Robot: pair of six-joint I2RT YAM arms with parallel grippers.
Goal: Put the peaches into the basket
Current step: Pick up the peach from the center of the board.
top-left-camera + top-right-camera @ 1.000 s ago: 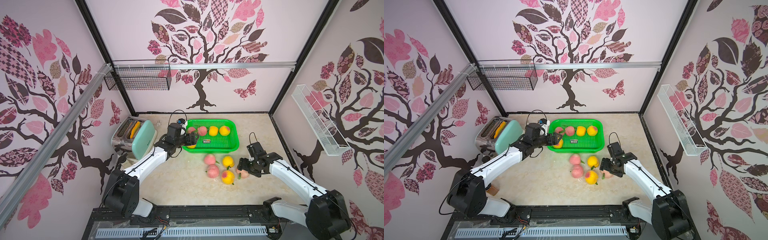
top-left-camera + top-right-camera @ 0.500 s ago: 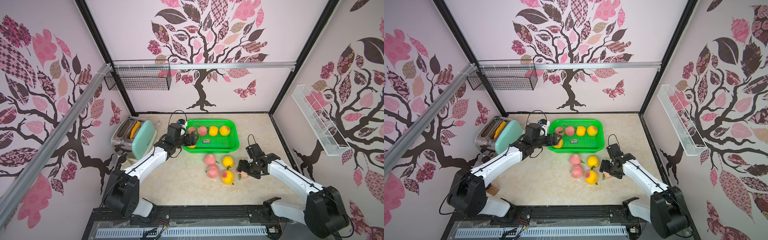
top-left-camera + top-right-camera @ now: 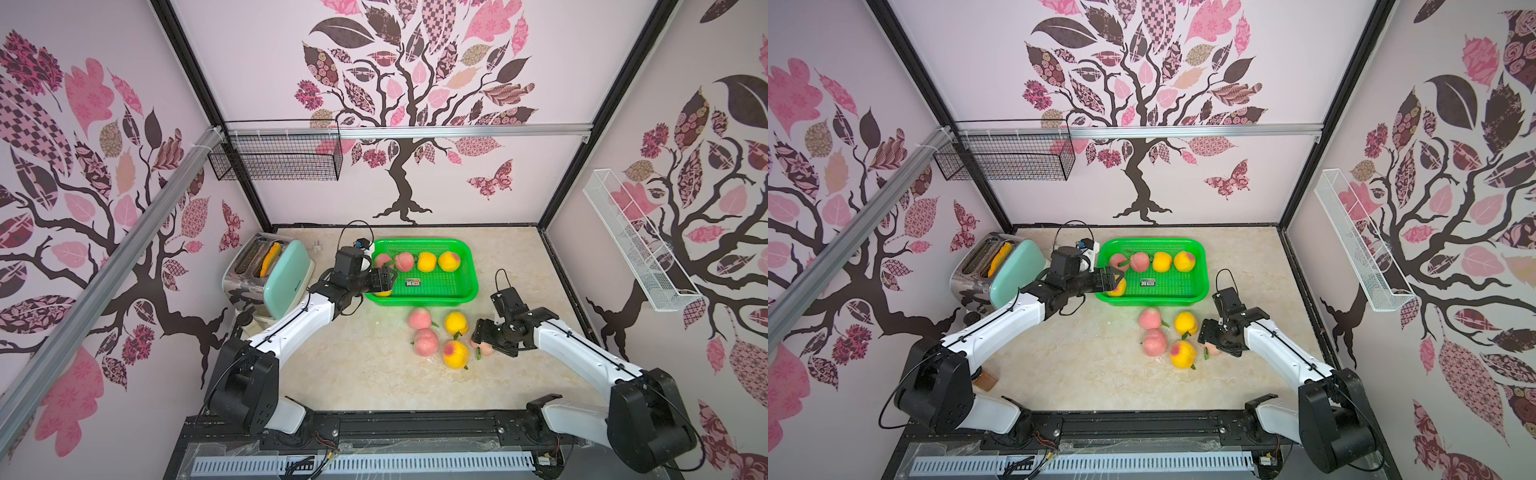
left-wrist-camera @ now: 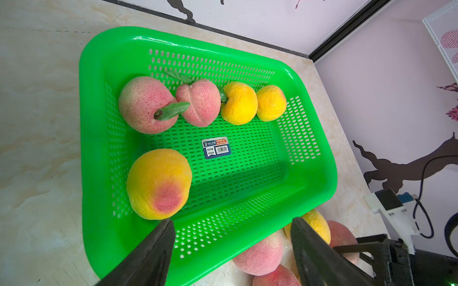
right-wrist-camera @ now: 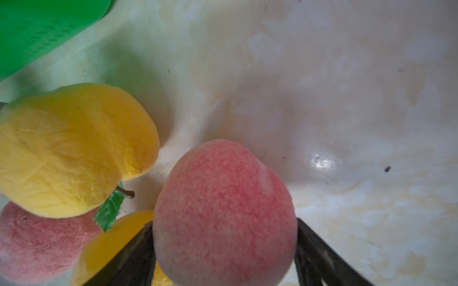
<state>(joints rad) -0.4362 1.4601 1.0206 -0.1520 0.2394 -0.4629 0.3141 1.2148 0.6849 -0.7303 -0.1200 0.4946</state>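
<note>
A fuzzy pink peach (image 5: 223,210) sits between the open black fingers (image 5: 128,260) of the right hand (image 5: 223,222) on the glossy marbled tabletop (image 3: 353,374), beside four round loose peaches (image 3: 456,323). The left hand (image 4: 232,220) is held wide and empty over the perforated green plastic basket (image 4: 99,74), where five peaches (image 4: 158,183) are laid.

Ten peaches (image 3: 426,341) are showing: five are sitting in the one green basket (image 3: 436,300), three yellow-orange and two pink, and five are lying outside it by its front wall, three pink and two yellow-orange. One toaster (image 3: 286,278) is standing, and one black wire basket (image 3: 276,162) and one white wire basket (image 3: 636,243) are hanging.
</note>
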